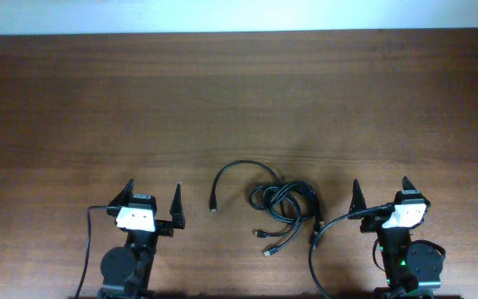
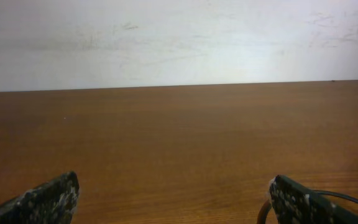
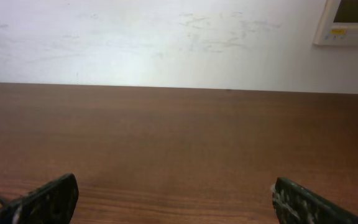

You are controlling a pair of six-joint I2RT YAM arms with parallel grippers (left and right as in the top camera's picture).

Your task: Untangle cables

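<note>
I see the cables (image 1: 282,202) lying in a knotted bundle on the bench (image 1: 239,100), close to its near edge and a little right of mid-width; one loose strand arcs out to the left, its plug resting on the wood; left claw (image 1: 154,186) open, fingers spread wide; right claw (image 1: 381,183) likewise open; cables lie between them, nearer the right, touching neither.

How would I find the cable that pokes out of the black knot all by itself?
On the wooden table, between the left pincer and right pincer, lie the tangled black cables. One cable arches out of the knot toward the left pincer, its plug lying alone on bare wood; the others stay bunched together.
</note>
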